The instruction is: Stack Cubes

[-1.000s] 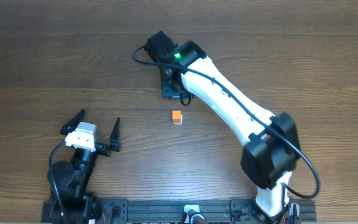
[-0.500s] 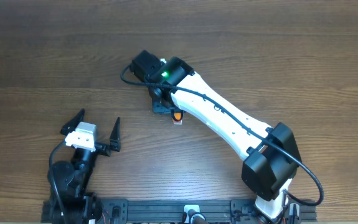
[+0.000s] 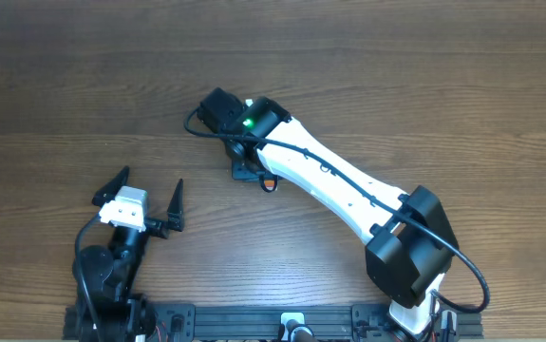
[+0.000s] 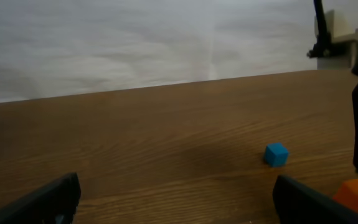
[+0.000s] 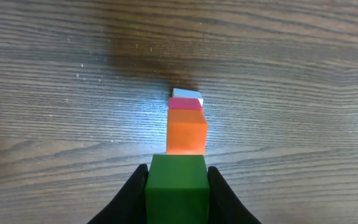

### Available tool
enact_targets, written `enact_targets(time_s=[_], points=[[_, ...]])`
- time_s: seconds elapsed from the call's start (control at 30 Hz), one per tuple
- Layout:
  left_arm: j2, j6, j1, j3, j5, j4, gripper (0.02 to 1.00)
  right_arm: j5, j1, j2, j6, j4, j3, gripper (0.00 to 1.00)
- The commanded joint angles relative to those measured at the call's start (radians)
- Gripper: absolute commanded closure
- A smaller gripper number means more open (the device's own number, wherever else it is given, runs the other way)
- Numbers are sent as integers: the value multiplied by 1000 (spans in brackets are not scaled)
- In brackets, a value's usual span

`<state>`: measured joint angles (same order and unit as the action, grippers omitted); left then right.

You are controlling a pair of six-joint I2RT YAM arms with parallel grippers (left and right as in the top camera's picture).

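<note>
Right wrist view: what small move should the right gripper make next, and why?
Probably nudge the green cube squarely over the orange cube, then lower it. The right gripper is shut on it, and it appears offset from that cube's top.

Right gripper (image 5: 177, 194) clasps the held cube (image 5: 177, 177) just beside the stack (image 5: 186, 127). Spare cube (image 4: 276, 154) lies apart on the table (image 3: 443, 95).

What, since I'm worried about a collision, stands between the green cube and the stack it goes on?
Nothing visible does. The green cube, held in the jaws of the right gripper, meets the orange cube atop the stack in the right wrist view with nothing between. The blue cube lies apart on the table.
</note>
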<state>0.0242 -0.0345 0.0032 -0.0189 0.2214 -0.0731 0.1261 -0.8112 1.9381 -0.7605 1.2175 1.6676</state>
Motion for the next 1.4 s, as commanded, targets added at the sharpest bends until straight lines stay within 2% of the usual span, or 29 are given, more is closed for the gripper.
enact_targets(time_s=[0.03, 0.73, 1.4], points=[[-5, -14, 5, 5, 10, 3, 18, -28, 17, -10, -13, -21, -47, 989], [-5, -14, 5, 5, 10, 3, 18, -51, 52, -10, -13, -102, -105, 989], [-5, -14, 5, 5, 10, 3, 18, -51, 55, -10, -13, -103, -105, 991]])
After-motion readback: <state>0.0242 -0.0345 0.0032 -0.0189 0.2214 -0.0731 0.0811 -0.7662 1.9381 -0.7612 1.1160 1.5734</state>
